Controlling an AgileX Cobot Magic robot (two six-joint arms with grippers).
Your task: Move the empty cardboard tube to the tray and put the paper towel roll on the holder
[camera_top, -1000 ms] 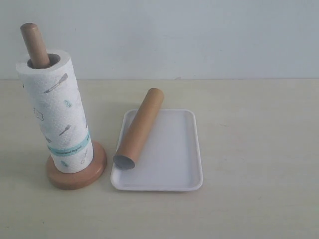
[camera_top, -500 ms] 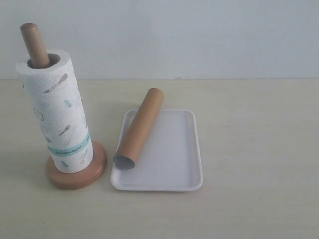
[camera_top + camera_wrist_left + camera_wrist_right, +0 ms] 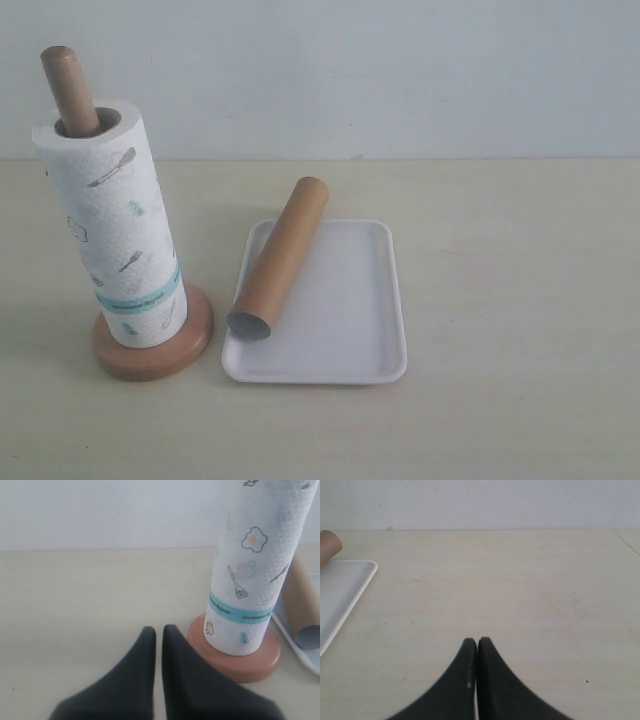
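The paper towel roll [image 3: 112, 225] stands upright on the holder [image 3: 155, 352], whose wooden post [image 3: 68, 88] sticks out of the roll's core. The empty cardboard tube [image 3: 280, 257] lies slantwise on the left side of the white tray [image 3: 350, 310], its far end past the tray's back rim. Neither arm shows in the exterior view. My left gripper [image 3: 159, 630] is shut and empty over the table, near the holder's base [image 3: 240, 655] and the roll [image 3: 255, 565]. My right gripper [image 3: 477, 641] is shut and empty over bare table, right of the tray [image 3: 340, 595].
A pale wooden table [image 3: 520, 300] runs back to a plain white wall [image 3: 400, 70]. The tube's far end [image 3: 329, 545] shows at the edge of the right wrist view, and its near open end [image 3: 307, 635] in the left wrist view.
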